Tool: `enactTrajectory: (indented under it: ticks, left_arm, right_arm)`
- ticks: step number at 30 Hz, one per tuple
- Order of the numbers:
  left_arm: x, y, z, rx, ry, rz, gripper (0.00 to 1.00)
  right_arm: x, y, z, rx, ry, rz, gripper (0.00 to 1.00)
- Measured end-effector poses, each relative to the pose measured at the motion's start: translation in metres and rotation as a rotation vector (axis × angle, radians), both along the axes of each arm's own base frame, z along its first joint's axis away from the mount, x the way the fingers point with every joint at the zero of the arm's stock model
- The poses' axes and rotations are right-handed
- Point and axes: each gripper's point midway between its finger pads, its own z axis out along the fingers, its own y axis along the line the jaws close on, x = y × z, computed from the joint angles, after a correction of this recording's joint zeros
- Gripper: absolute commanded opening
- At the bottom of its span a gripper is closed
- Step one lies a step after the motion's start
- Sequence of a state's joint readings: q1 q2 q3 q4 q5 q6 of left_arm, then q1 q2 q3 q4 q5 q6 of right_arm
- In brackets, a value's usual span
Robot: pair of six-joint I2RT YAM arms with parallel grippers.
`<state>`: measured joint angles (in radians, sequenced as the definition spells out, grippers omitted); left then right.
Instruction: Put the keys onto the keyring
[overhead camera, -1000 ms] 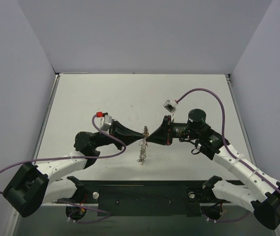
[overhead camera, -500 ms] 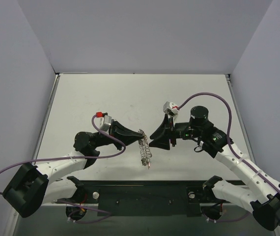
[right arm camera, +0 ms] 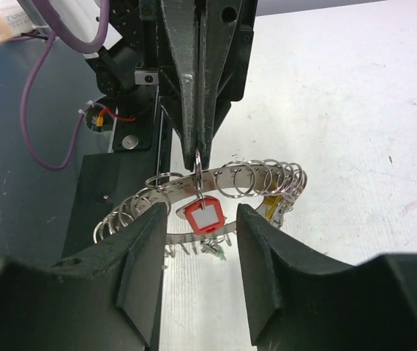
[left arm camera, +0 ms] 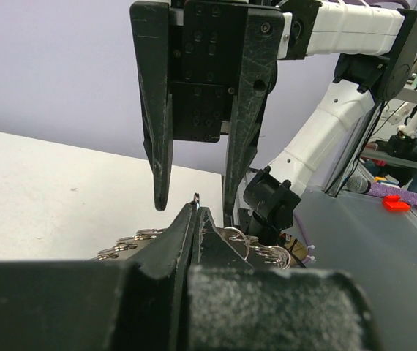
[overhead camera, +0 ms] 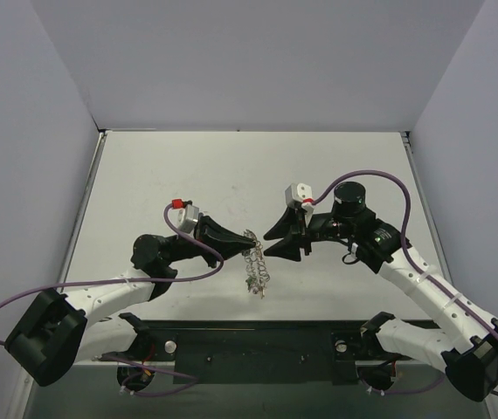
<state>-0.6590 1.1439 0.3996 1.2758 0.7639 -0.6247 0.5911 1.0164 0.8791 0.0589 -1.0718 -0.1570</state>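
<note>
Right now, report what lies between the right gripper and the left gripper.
The keyring, pinched by the shut left gripper, with a red-headed key hanging from it; the right wrist view shows it.

The top external camera looked down from above and behind the arm bases, far enough off to take in the whole table (overhead camera: 170, 166). The left wrist camera sat close behind the left gripper (left arm camera: 196, 213), facing level along its fingers toward the right gripper (overhead camera: 266, 247). The right wrist camera looked back the opposite way, tilted down toward the table's near edge. All three views shared the keyring (right arm camera: 267, 175) between both grippers.
</note>
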Motion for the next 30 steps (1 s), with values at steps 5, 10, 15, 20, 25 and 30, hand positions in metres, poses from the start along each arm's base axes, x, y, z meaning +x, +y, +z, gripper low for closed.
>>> enactTrajectory:
  ticks: [5, 10, 15, 20, 25, 30]
  left_arm:
    - [0.001, -0.001, -0.003, 0.005, 0.023, -0.006, 0.0]
    - [0.002, -0.002, -0.006, 0.011, 0.037, -0.009, 0.0]
    - [0.002, -0.002, -0.006, 0.011, 0.038, -0.009, 0.0]
    - [0.001, -0.003, -0.006, 0.013, 0.04, -0.012, 0.0]
    - [0.001, -0.004, -0.008, 0.016, 0.048, -0.018, 0.0]
    - [0.0, -0.005, -0.008, 0.016, 0.048, -0.02, 0.0]
  right_arm:
    - [0.002, 0.006, -0.005, -0.014, 0.002, 0.011, 0.3]
    - [-0.002, 0.009, -0.006, -0.018, 0.009, 0.028, 0.22]
    - [-0.004, 0.01, -0.006, -0.017, 0.011, 0.036, 0.19]
    - [-0.004, 0.011, -0.006, -0.017, 0.013, 0.036, 0.19]
    - [-0.003, 0.011, -0.006, -0.016, 0.014, 0.029, 0.15]
    - [-0.002, 0.012, -0.005, -0.014, 0.006, 0.023, 0.01]
